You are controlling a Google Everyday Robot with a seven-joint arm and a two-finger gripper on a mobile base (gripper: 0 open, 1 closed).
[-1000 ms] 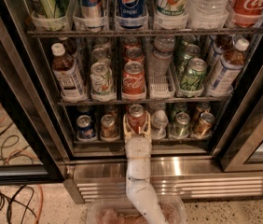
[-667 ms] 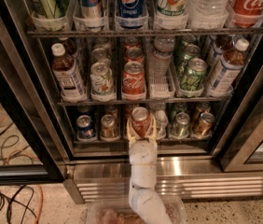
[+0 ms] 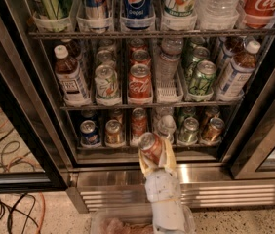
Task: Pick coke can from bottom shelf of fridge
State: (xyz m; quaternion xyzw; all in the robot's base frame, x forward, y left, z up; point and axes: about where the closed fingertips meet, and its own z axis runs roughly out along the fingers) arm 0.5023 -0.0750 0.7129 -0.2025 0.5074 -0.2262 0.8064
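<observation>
The fridge (image 3: 25,111) stands open in front of me, with wire shelves of cans and bottles. My gripper (image 3: 157,155) is shut on the red coke can (image 3: 150,146) and holds it tilted, just in front of the steel front lip of the bottom shelf (image 3: 103,149). The can is out of its lane. Another red can (image 3: 138,122) stands further back in the middle lane of the bottom shelf. My white arm (image 3: 164,204) reaches up from the bottom of the view.
The bottom shelf holds a blue-and-silver can (image 3: 88,133), a gold-brown can (image 3: 113,132), a clear bottle (image 3: 166,126), a green can (image 3: 189,129) and another gold-brown can (image 3: 212,129). The ribbed steel base (image 3: 215,189) lies below. Cables (image 3: 6,208) lie on the floor at left.
My gripper has drawn back out of the bottom shelf with the coke can in it. The can has come forward past the front lip and now tilts.
</observation>
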